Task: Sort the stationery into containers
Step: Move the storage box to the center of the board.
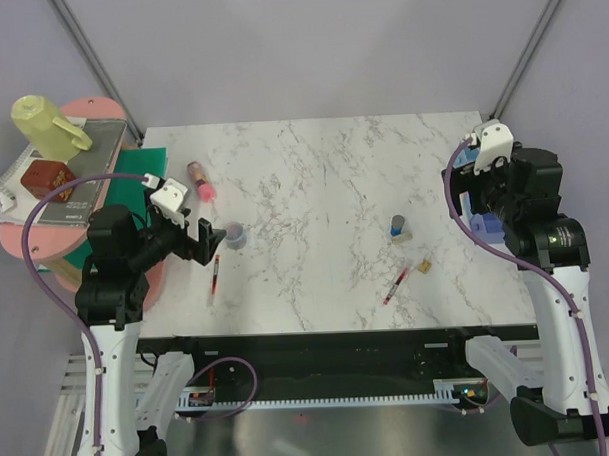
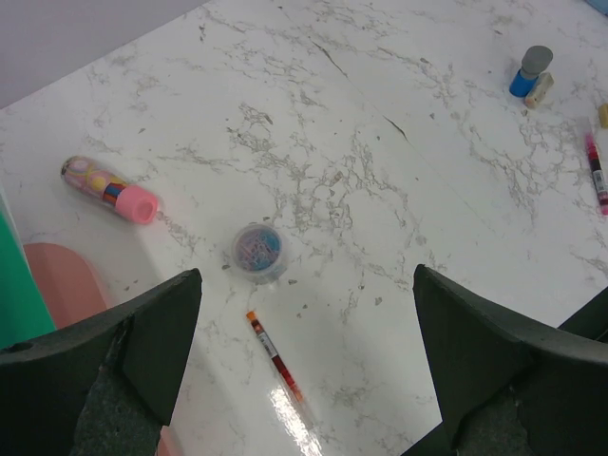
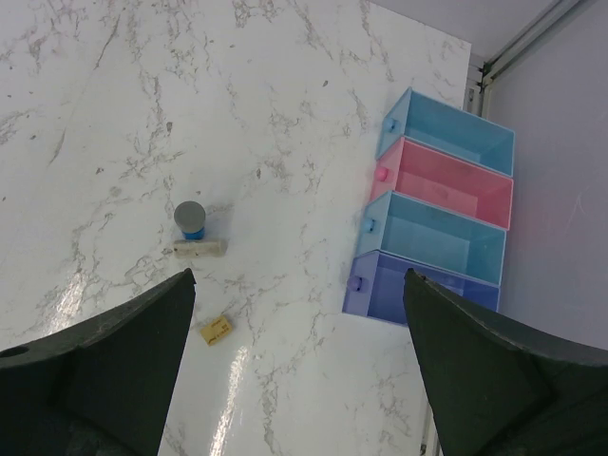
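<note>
My left gripper (image 2: pixel 306 275) is open and empty, above a thin red pen (image 2: pixel 275 356) and a round clear tub of small coloured clips. The pink glue-stick tube (image 2: pixel 109 188) lies further left. In the top view the tube (image 1: pixel 198 179), tub (image 1: pixel 235 234) and this pen (image 1: pixel 215 276) lie on the table's left part. A second red pen (image 1: pixel 396 284), tan block (image 1: pixel 424 268) and blue dark-topped piece (image 1: pixel 397 225) lie right of centre. My right gripper (image 3: pixel 299 280) is open and empty, next to the joined bins: blue (image 3: pixel 456 133), pink (image 3: pixel 451 185), light blue (image 3: pixel 442 237), violet-blue (image 3: pixel 418 285).
A yellow-green jug (image 1: pixel 46 127), books (image 1: pixel 53 182) and a green sheet (image 1: pixel 132 164) sit on a pink round stand (image 1: pixel 45 242) off the table's left edge. A small whitish stick (image 3: pixel 199 249) lies beside the blue piece (image 3: pixel 191 220). In the top view the right arm hides most of the bins.
</note>
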